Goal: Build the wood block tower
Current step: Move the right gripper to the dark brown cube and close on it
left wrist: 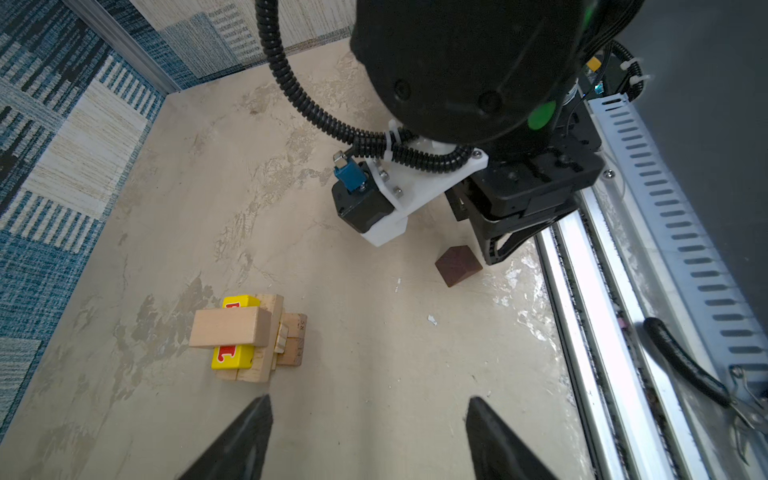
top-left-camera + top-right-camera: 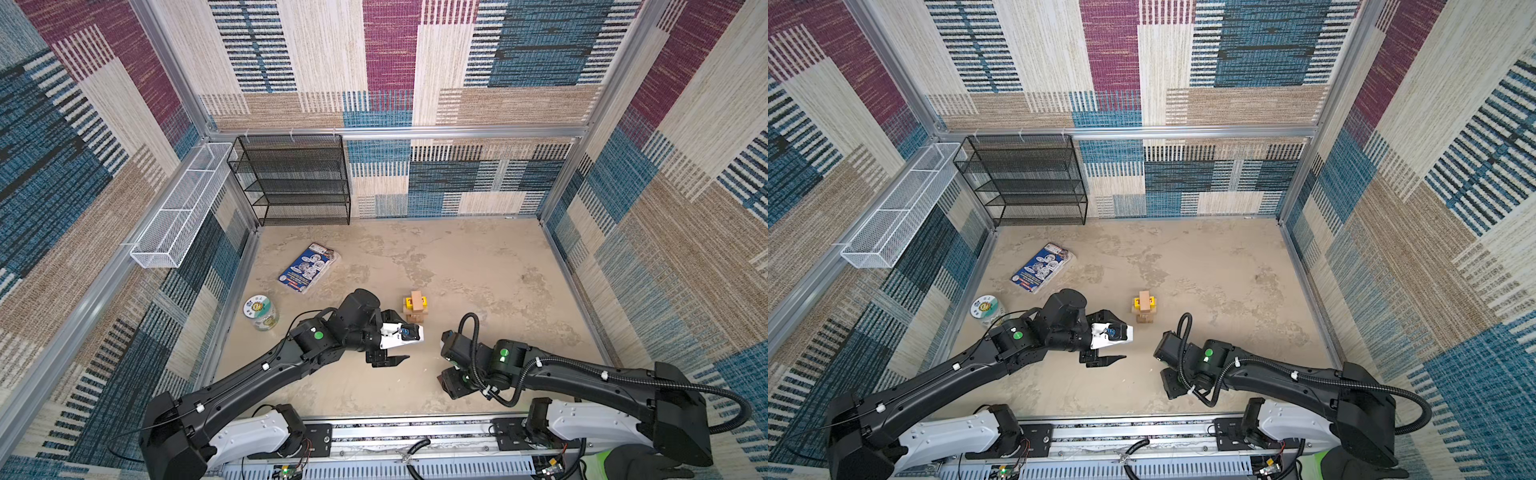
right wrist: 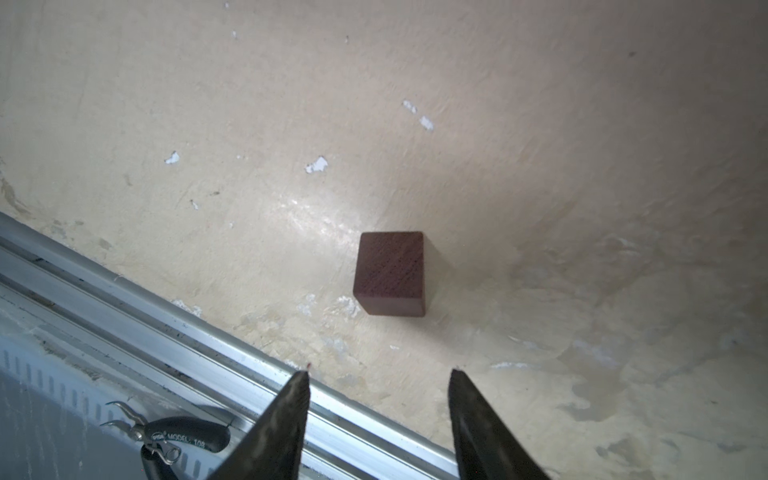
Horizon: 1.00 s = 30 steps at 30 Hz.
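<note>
- Lying far left, the disc [image 2: 259, 309] and the packet [image 2: 308, 268] sit well apart from the work. They look like clutter and no part of the build.
- Next comes the left claw [image 1: 370, 415], hovering near the tower [image 2: 415, 309] with jaws apart and nothing between them. I judge it is kept off to the side so the stack is not knocked.
- Mid-table, between the arms, the tower stands with a bar [image 1: 228, 330] laid crosswise on a yellow cube [image 1: 232, 357] and pale blocks beneath.
- On the right, the right claw [image 3: 380, 382] points down with jaws apart and empty. The dark cube [image 3: 390, 272] rests alone just ahead of its tips, near the front rail [image 3: 166, 299], and is probably the next piece to lift.
- The table [image 2: 478, 270] is beige and mottled, chipped white in spots.
- The walls [image 2: 415, 62] carry patchwork carpet in blue, maroon and tan. A white basket [image 2: 178, 216] and a black rack [image 2: 295, 178] sit at the back left.
</note>
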Motion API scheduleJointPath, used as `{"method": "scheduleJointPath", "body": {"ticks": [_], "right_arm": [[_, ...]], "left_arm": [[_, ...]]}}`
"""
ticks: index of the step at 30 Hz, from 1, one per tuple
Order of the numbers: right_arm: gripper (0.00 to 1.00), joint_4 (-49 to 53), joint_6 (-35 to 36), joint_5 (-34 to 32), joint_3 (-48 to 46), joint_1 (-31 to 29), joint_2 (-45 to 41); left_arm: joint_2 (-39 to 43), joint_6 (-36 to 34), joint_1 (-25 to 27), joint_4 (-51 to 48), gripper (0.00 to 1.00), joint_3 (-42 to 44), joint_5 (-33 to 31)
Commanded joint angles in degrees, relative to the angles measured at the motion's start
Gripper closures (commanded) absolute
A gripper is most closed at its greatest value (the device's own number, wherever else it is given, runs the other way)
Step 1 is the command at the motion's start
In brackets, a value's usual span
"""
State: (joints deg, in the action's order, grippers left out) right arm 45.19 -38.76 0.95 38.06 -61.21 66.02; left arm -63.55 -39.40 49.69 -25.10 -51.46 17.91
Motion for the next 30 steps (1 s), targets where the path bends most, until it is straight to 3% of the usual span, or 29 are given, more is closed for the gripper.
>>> {"method": "scheduleJointPath", "body": {"ticks": [1,11,30], "right_arm": [[0.44,-3.13,-1.02,-1.17,0.13,-0.15,1.23],[0.45,-2.86,-1.67,-4.27,0.47,-0.40,6.57],[0.49,-5.46,0.04,-4.20,2.11,-0.66,11.33]], "left_arm": [[-0.16,-0.86,0.22,-0.54,0.22,-0.31,-1.26],[-0.27,-1.21,0.65,-0.56,0.22,0.05,-2.46],[-0.08,-1.36,1.43,-0.77,0.22,0.29,-3.59]]}}
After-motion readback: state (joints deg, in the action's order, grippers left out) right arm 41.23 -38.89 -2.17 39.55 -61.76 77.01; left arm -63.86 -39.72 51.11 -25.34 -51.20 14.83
